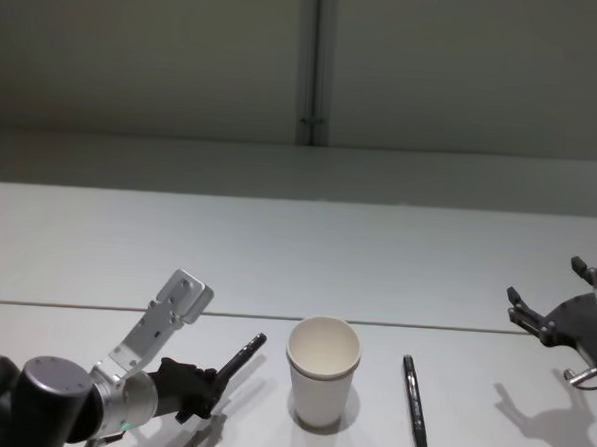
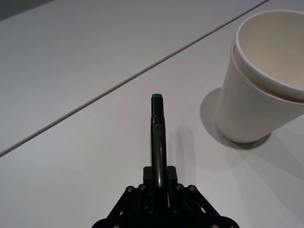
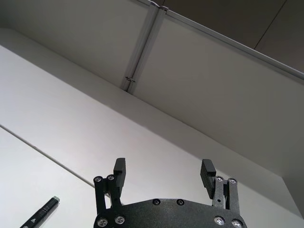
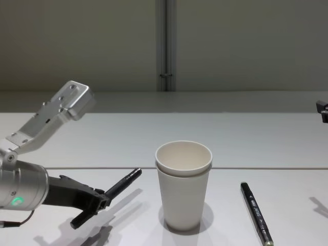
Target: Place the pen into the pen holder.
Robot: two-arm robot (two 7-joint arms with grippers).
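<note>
1. A pen (image 1: 243, 357) is clamped in left tool (image 1: 208, 382), tilted above counter (image 1: 96, 263), left of cup (image 1: 321, 385).
2. A second pen (image 1: 415, 405) is laid right of cup.
3. At right edge, right tool (image 3: 164, 166) is held open, empty.

Pen holder (image 1: 319, 397): off-white, upright, empty (doubled rim). Black pen (image 1: 243, 356) tilted, held just L; 2nd pen (image 1: 415, 405) flat at R.

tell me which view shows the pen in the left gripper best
The left wrist view: the pen runs straight out from the shut left gripper, its green end plain, the pen holder close by. The head view shows it small and slanted; the chest view shows it side-on, tilted up over the table.
</note>
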